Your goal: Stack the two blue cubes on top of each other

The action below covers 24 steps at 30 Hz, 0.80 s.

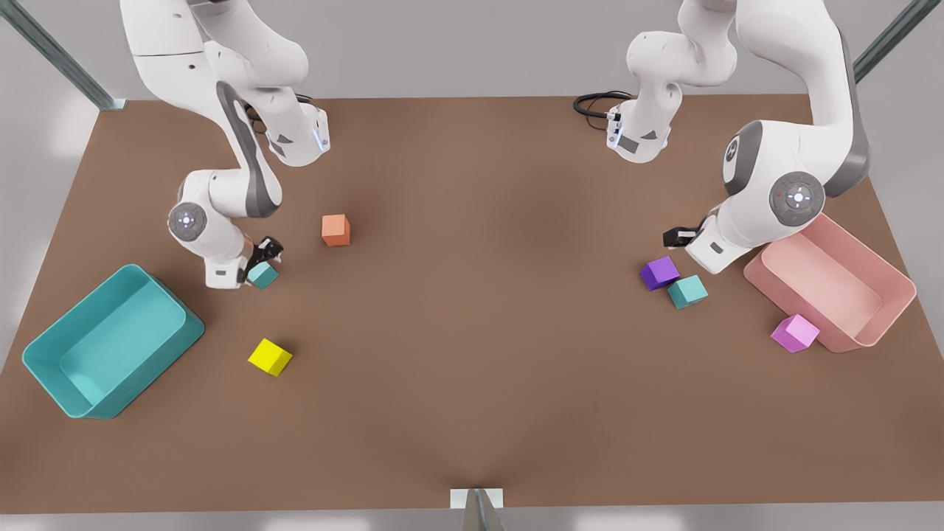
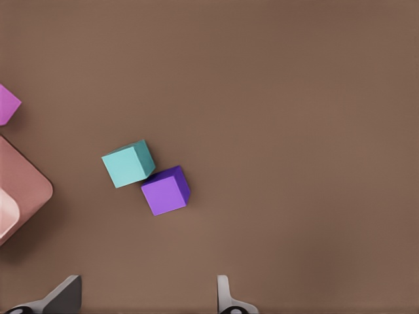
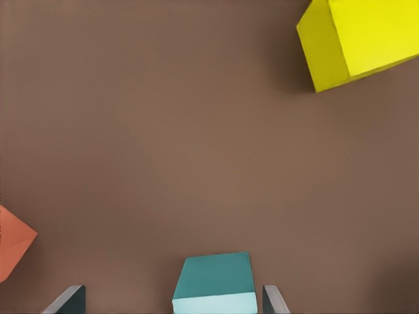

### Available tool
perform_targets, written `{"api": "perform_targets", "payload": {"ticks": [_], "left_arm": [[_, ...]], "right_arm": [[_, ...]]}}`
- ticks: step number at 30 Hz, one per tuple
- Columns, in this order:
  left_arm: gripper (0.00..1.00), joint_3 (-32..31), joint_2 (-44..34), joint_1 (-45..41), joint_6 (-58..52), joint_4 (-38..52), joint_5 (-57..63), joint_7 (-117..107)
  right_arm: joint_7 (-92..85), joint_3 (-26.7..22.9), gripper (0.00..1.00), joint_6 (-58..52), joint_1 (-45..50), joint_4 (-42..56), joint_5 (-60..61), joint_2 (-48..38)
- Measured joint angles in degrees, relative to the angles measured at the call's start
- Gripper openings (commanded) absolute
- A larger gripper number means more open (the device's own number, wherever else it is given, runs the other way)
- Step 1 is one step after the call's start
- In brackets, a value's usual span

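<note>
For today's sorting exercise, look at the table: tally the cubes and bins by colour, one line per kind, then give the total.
Teal cubes: 2
Dark purple cube: 1
Pink cube: 1
Orange cube: 1
Yellow cube: 1
Teal bin: 1
Pink bin: 1
Total: 8 things, 6 cubes and 2 bins.

Brown table carries teal bin, pink bin, yellow cube, orange cube; purple cube touches teal cube near pink bin.
</note>
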Motion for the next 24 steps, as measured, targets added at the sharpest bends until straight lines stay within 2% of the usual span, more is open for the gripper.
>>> {"api": "perform_targets", "payload": {"ticks": [24], "left_arm": [[1.00,-0.09,0.20,1.42,-0.99,0.85,-1.58,2.04]], "right_arm": [[-18.24,-0.09,1.00,3.08,-5.97,-0.66,0.48,5.32]]}}
